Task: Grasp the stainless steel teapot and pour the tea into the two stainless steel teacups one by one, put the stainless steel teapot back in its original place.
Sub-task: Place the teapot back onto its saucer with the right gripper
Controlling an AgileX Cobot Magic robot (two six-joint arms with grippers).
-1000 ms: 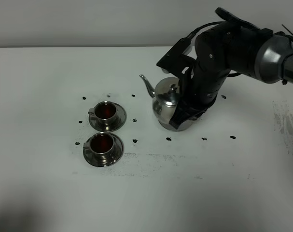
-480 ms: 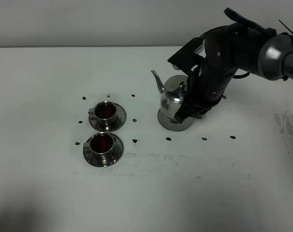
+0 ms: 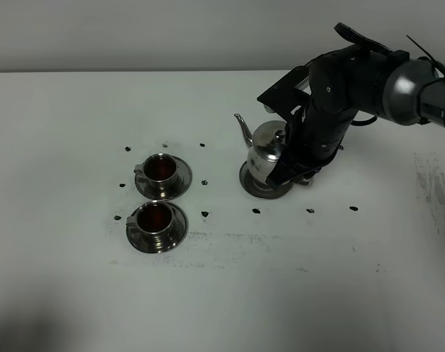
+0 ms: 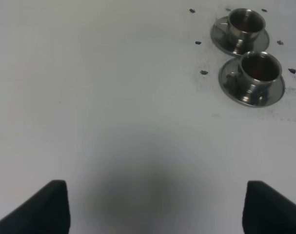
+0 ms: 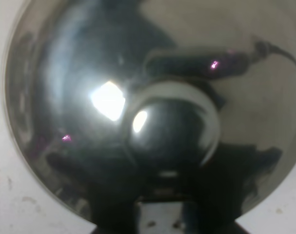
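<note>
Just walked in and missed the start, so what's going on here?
The right gripper is shut on the handle side of the steel teapot, holding it upright over the round tray. Both small cups sit on saucers with dark tea in them. The left gripper hangs open above bare table, holding nothing.

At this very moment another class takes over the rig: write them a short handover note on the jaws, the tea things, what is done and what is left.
Right gripper: jaws shut on the teapot, which stands upright over its round tray; contact with the tray unclear.
Left gripper: jaws open, empty, away from the work.
Far cup and near cup sit on their saucers, both holding dark tea.
Done: both pours.
Left: settle the teapot, release, withdraw.
</note>
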